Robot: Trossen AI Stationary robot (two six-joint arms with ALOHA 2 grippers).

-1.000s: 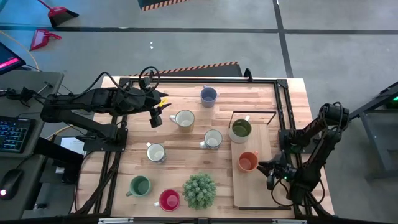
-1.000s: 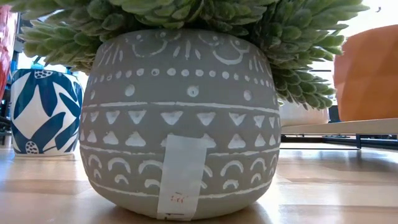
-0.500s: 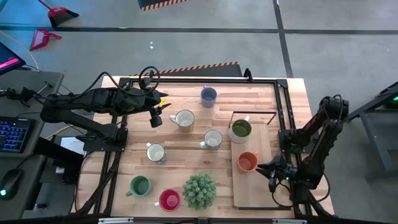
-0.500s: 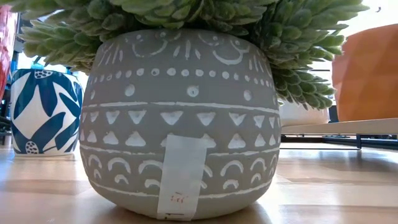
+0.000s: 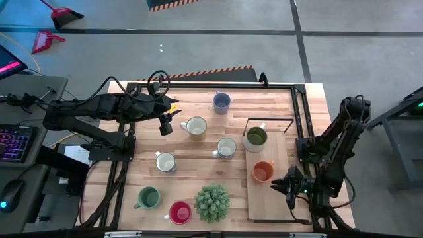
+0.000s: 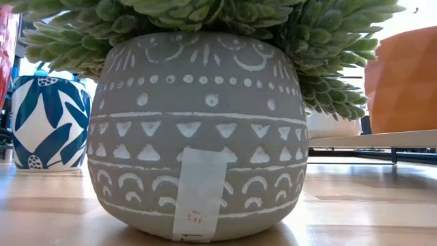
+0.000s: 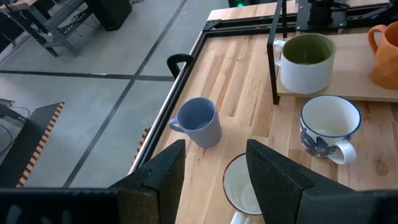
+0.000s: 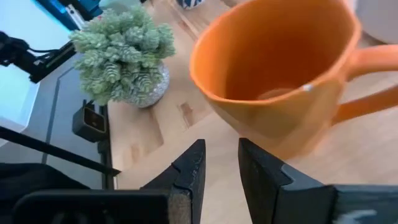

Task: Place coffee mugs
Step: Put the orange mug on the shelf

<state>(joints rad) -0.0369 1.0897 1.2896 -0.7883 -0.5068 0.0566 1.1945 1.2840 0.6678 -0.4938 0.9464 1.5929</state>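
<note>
Right gripper (image 5: 285, 186) sits just beside the orange ceramic mug (image 5: 263, 172) on the raised light wooden board (image 5: 271, 205), fingers narrowly parted and holding nothing; judged step is letting go, so it should back straight off without clipping the handle. Left gripper (image 7: 211, 180) hovers with fingers partly open, empty, over the plain white mug (image 5: 195, 126) on the wooden counter (image 5: 192, 155); best to drop squarely over the rim or handle. Olive green-lined white mug (image 5: 255, 137) is on the board too. Blue-grey mug (image 5: 221, 101), two white patterned mugs (image 5: 226, 148), green mug (image 5: 149, 197) and red mug (image 5: 179, 212) wait on the counter by the spiky plant in a grey pot (image 5: 212, 202). All mugs look empty.
</note>
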